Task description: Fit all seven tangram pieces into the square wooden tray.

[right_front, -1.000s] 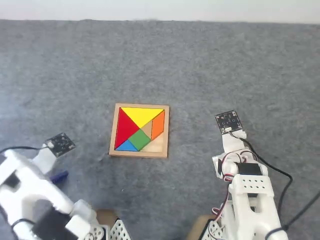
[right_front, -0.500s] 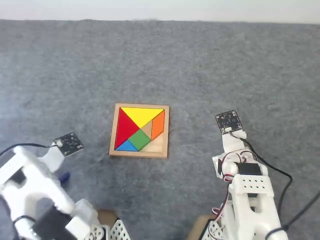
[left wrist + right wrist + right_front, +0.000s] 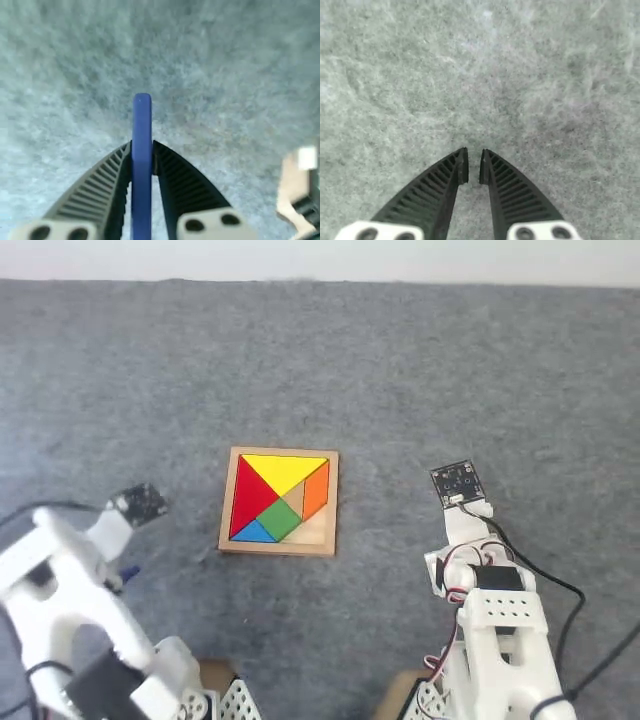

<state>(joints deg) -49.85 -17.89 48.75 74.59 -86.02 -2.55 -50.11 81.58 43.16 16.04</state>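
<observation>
Since a second ago the left arm (image 3: 62, 590) has swung its wrist up and toward the right in the high view, nearer the square wooden tray (image 3: 275, 549), carrying the dark blue piece (image 3: 142, 115) along, while the right arm (image 3: 500, 618) has kept its place at lower right. In the left wrist view, the left gripper (image 3: 142, 146) pinches that flat, smooth piece edge-on between its black ribbed jaws, and the squared end of the piece juts out past the tips. In the high view a sliver of the piece peeks out beneath the white arm, at lower left and well apart from the tray. The right gripper (image 3: 472, 167) has its ribbed jaws drawn almost together, with a thin slit and nothing between them. The tray lies flat at the middle of the high view. It holds a yellow triangle (image 3: 283, 472) along its upper edge, a red triangle (image 3: 250, 500) at its left, an orange parallelogram (image 3: 316, 490) at its right, a green square (image 3: 280, 519) and a small blue triangle (image 3: 253, 532) — all glossy and set edge to edge. A pale bare patch shows at the tray's lower right corner. Everything rests on a grey, felt-like carpet (image 3: 450, 370) with a mottled nap, and a white wall (image 3: 320, 258) runs along the top of the frame.
</observation>
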